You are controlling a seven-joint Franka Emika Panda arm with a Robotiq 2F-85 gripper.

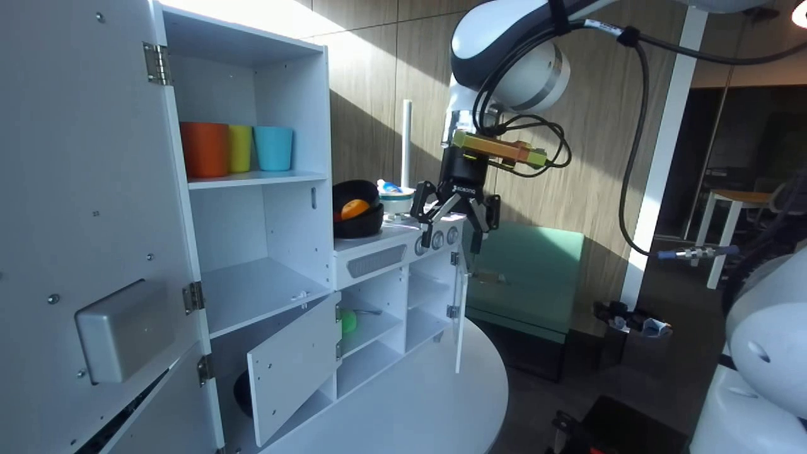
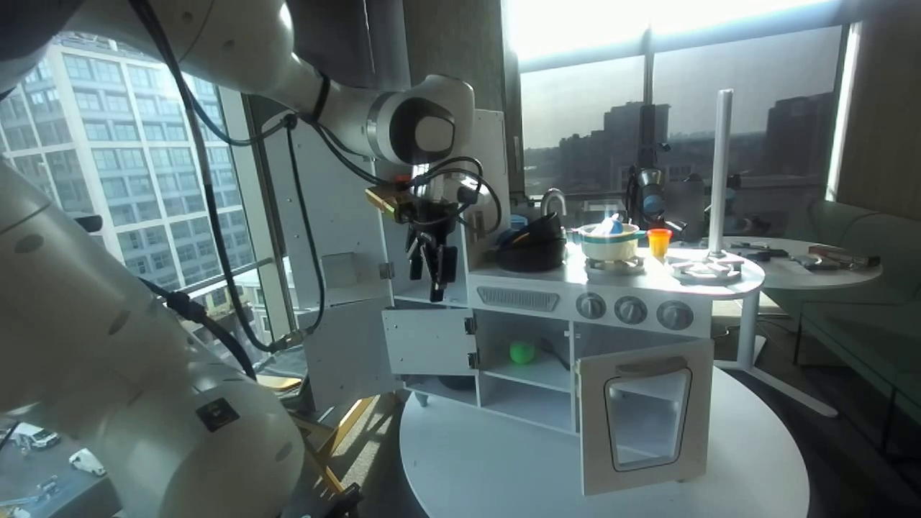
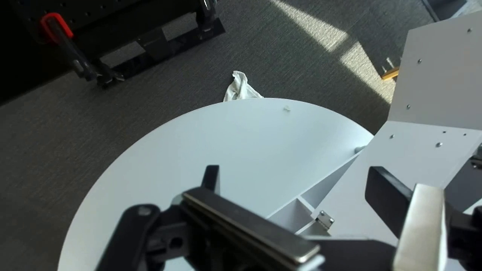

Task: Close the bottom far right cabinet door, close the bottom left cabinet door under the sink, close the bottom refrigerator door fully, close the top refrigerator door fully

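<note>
The top refrigerator door (image 1: 57, 189) (image 2: 349, 208), with a grey dispenser housing, stands wide open. Below it, the bottom refrigerator door (image 1: 167, 410) (image 2: 352, 360) is also open. The bottom left cabinet door (image 1: 296, 366) (image 2: 432, 349) is swung open toward the fridge; it shows in the wrist view (image 3: 365, 195). The bottom far right cabinet door (image 2: 597, 424) has a window and handle there; it stands open, nearly edge-on in an exterior view (image 1: 463, 315). My gripper (image 1: 452, 239) (image 2: 427, 283) (image 3: 297, 186) is open and empty, pointing down in front of the unit near counter height, touching no door.
The toy kitchen stands on a round white table (image 1: 429, 403). Black pans (image 2: 532, 252), a white pot (image 2: 610, 244), an orange cup (image 2: 658, 241) and a white pole (image 2: 720, 173) are at counter level. Cups (image 1: 205, 151) stand inside the fridge.
</note>
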